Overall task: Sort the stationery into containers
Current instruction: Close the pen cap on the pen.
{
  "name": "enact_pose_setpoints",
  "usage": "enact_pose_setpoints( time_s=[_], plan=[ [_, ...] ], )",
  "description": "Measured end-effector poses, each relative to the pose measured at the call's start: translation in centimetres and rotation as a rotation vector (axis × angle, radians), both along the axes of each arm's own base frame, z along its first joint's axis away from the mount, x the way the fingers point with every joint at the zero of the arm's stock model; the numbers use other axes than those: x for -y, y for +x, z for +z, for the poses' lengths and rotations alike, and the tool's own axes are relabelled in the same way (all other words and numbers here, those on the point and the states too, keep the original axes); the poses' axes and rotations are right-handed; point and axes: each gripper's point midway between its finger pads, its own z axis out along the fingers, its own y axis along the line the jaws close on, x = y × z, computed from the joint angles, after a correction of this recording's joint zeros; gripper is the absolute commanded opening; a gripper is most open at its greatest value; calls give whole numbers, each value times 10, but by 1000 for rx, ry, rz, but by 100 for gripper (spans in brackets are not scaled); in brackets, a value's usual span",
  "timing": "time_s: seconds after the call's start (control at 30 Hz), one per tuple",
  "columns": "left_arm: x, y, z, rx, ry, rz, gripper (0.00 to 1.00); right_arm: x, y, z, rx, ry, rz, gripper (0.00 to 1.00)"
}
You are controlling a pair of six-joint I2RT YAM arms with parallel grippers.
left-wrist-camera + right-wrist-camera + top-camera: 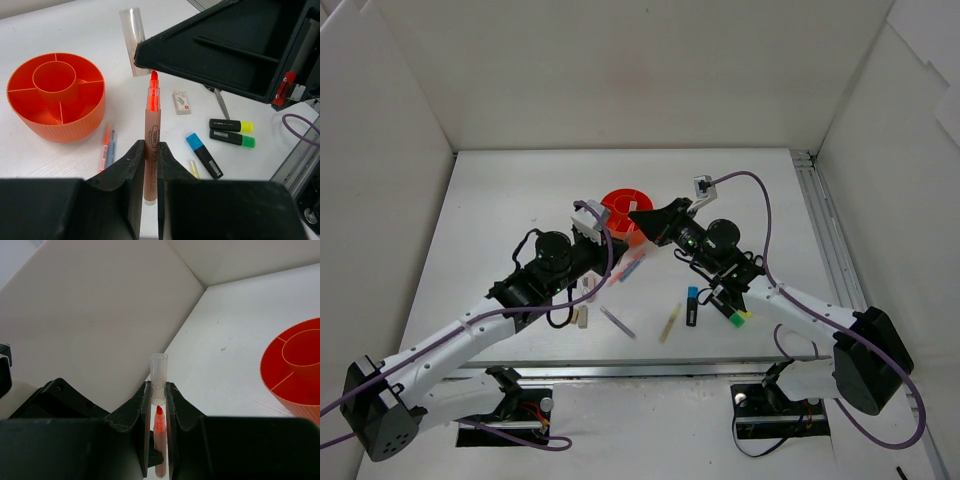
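Observation:
My left gripper (151, 150) is shut on a tan marker (151, 131) with a bare orange-red tip, held above the table. My right gripper (158, 390) is shut on a clear cap (158, 374), its open end just past the marker's tip (159, 415), not touching it. From above, the two grippers (602, 224) (645, 218) meet tip to tip just in front of the round orange organiser (623, 205). The organiser (55, 95) shows divided compartments around a central well, all empty in the left wrist view. The cap (132, 37) sticks out of the right gripper's black fingers (225, 50).
On the table below lie an orange and a blue pen (107, 147), a white eraser piece (181, 102), and black highlighters with blue (204, 155), yellow (230, 125) and green (232, 138) ends. A yellow pen (668, 325), a blue pen (617, 322) and tan erasers (582, 318) lie nearer the front.

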Motion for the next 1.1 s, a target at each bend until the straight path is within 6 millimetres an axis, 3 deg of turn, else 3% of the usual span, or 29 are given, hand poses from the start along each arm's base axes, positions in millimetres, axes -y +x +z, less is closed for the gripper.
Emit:
enact_pose_setpoints(
  time_s=[0.67,1.1],
  plan=[
    [-7,-7,5,17,-15,0,0,2,3,2,22,-15,-18,0],
    [-5,-6,1,9,-7,0,0,0,3,18,51,3,-9,0]
  ],
)
